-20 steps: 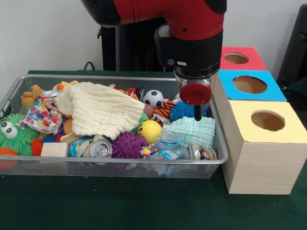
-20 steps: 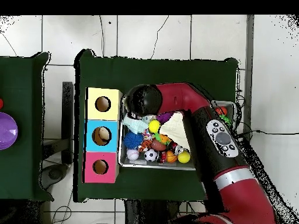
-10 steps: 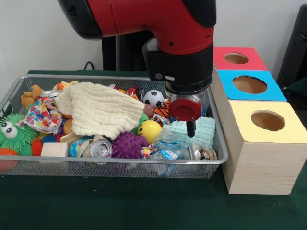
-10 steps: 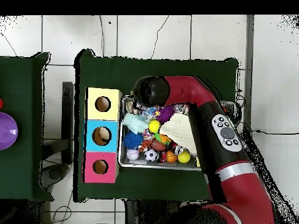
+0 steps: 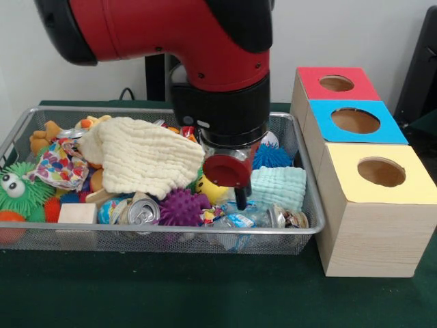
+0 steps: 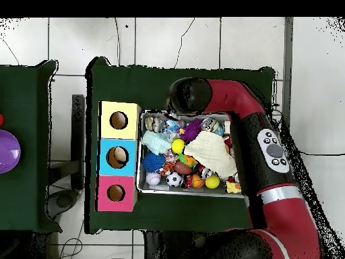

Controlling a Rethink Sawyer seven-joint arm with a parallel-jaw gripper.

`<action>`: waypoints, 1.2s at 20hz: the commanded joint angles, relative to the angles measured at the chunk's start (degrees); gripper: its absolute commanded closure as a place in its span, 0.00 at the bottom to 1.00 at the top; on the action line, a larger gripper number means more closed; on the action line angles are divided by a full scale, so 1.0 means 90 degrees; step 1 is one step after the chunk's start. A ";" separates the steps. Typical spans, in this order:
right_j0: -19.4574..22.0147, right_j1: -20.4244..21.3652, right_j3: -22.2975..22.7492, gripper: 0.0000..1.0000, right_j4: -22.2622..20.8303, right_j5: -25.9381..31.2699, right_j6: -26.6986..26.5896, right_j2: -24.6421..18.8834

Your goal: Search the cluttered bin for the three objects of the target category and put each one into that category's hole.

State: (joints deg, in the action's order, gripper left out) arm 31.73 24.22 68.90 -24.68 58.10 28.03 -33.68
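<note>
**Arm sweeps left over the bin, search not yet settled**

A dark green table (image 5: 205,301) against a pale wall carries a wire mesh bin (image 5: 171,236) and, just to its right, a wooden box with three holed tops — red hole (image 5: 336,83) farthest, blue hole (image 5: 355,121) in the middle, yellow hole (image 5: 381,171) nearest.

Your gripper (image 5: 239,198) hangs low over the bin's near middle, just above the yellow ball (image 5: 208,188) and the crumpled wrappers (image 5: 235,219). Only one dark tip shows beneath the red disc, so you cannot tell how far it is spread, nor whether it has hold of anything.

The target category is not named. If balls are wanted, candidates lie close: the yellow ball, the purple spiky ball (image 5: 181,207) just left of it, the blue spiky ball (image 5: 271,157) farther right. The cream cloth (image 5: 140,157) covers much of the middle and may hide more.

To do this step well, you should come straight down on one object, clear of the mint cloth (image 5: 276,186) and the can (image 5: 141,213), so nothing snags or drags along.

Against half a second ago, the arm has travelled left and nearer — the gripper has left the mint cloth, and the soccer ball is now hidden behind the arm in the front view.
</note>
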 commanded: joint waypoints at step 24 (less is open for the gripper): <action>0.0263 -0.0421 -0.0106 0.00 -0.0532 0.1227 -0.0416 0.0552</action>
State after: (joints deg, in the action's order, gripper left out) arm 33.65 23.23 67.12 -26.42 65.22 28.03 -30.40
